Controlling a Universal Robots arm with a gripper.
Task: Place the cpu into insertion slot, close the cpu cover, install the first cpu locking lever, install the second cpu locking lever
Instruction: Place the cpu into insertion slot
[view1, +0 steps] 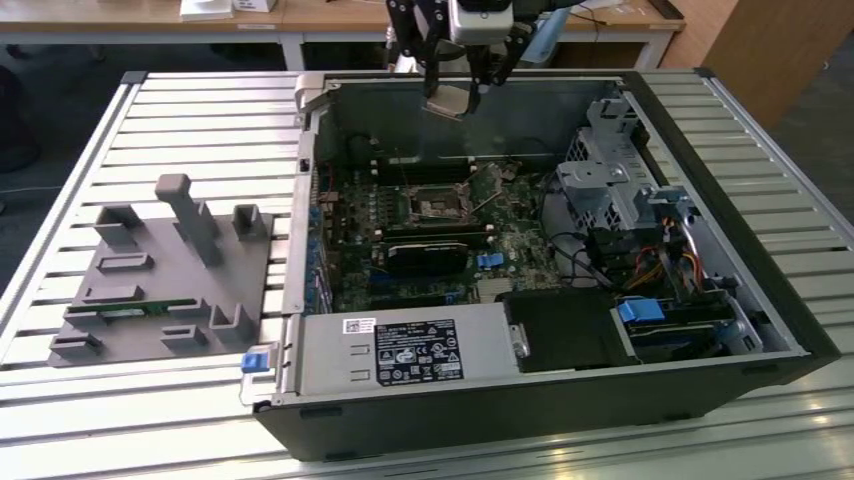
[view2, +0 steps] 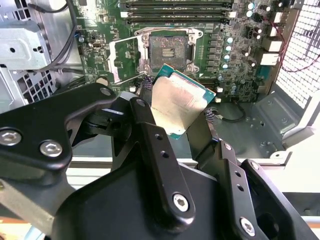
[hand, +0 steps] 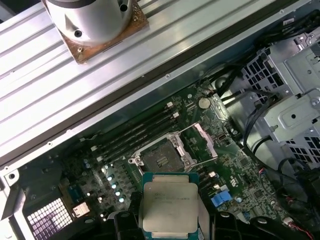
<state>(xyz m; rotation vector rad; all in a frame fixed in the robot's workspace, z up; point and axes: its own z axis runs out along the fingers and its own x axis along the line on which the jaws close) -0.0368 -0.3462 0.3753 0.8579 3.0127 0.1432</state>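
Note:
My gripper (view1: 451, 88) hangs above the far wall of the open computer case, shut on the cpu (view1: 450, 101). In both wrist views the cpu (view2: 180, 102) (hand: 170, 205) is a flat square chip with a dull metallic top and a green rim, pinched at two opposite edges by the black fingers (view2: 145, 120). It sits high above the motherboard and tilted. The insertion slot (view1: 438, 203) (view2: 167, 46) (hand: 161, 160) lies bare below it. The cpu cover (view2: 125, 56) (hand: 204, 141) stands swung open beside the slot.
A grey power supply (view1: 400, 350) fills the case's near corner. A black card (view1: 427, 255) lies just in front of the slot. The metal drive cage (view1: 614, 180) and cables are on the exterior view's right. A grey fixture (view1: 167, 270) lies on the slatted table (view1: 200, 110).

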